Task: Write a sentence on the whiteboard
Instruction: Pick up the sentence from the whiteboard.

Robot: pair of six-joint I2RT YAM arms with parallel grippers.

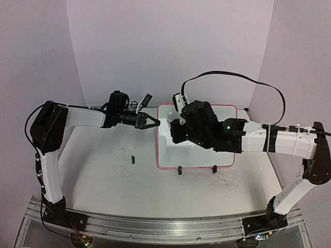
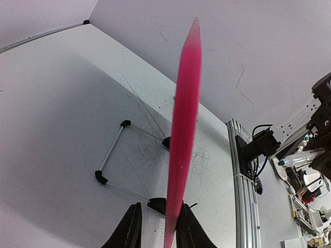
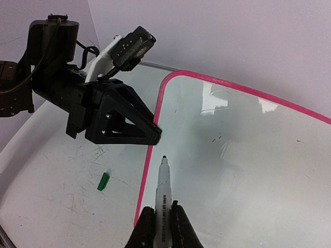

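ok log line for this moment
left gripper astride whiteboard edge | right gripper shut on marker, tip over whiteboard | no writing visible | green cap on table

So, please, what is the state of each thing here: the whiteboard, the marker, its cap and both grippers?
whiteboard: blank, no writing visible.
marker: uncapped, tip toward the whiteboard's left part; contact unclear.
green cap: off, lying on the table, left of the whiteboard.
left gripper: jaws astride the whiteboard's left edge; clamped or not, cannot tell.
right gripper: jaws shut on the marker.
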